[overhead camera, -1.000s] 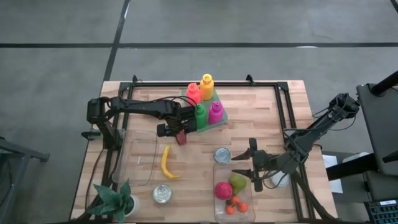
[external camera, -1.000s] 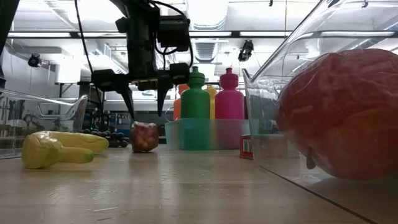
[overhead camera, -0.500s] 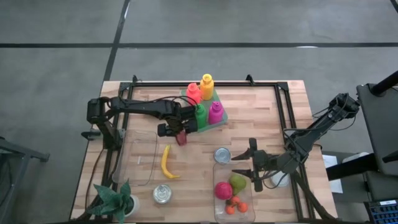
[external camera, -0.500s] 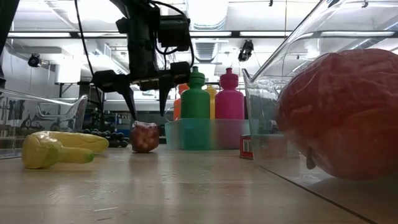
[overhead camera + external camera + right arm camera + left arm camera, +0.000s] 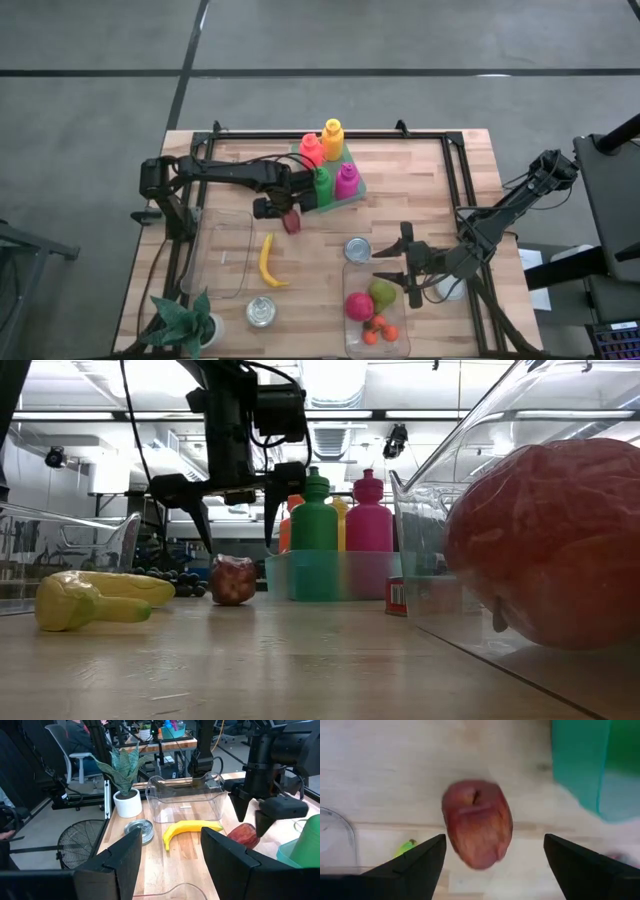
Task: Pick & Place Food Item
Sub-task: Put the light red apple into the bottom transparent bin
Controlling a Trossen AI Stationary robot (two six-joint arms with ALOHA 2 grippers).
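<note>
A red apple (image 5: 477,822) lies on its side on the wooden table (image 5: 420,190), just in front of the green bottle tray (image 5: 335,185). My left gripper (image 5: 237,542) hangs right over the apple (image 5: 233,580), pointing down, open, with its fingertips above and to either side of the fruit and clear of it. My right gripper (image 5: 385,265) stands open and level at the near right, over the far end of a clear container (image 5: 350,335) that holds red, green and orange food pieces.
A yellow banana (image 5: 266,260) lies near the apple, beside an empty clear bin (image 5: 228,255). Several coloured bottles (image 5: 322,160) stand in the tray. Two cans (image 5: 357,249) (image 5: 262,312) and a potted plant (image 5: 185,320) sit toward the near edge.
My left gripper has opened wider while staying in place above the apple. The apple has stayed where it lay on the table.
</note>
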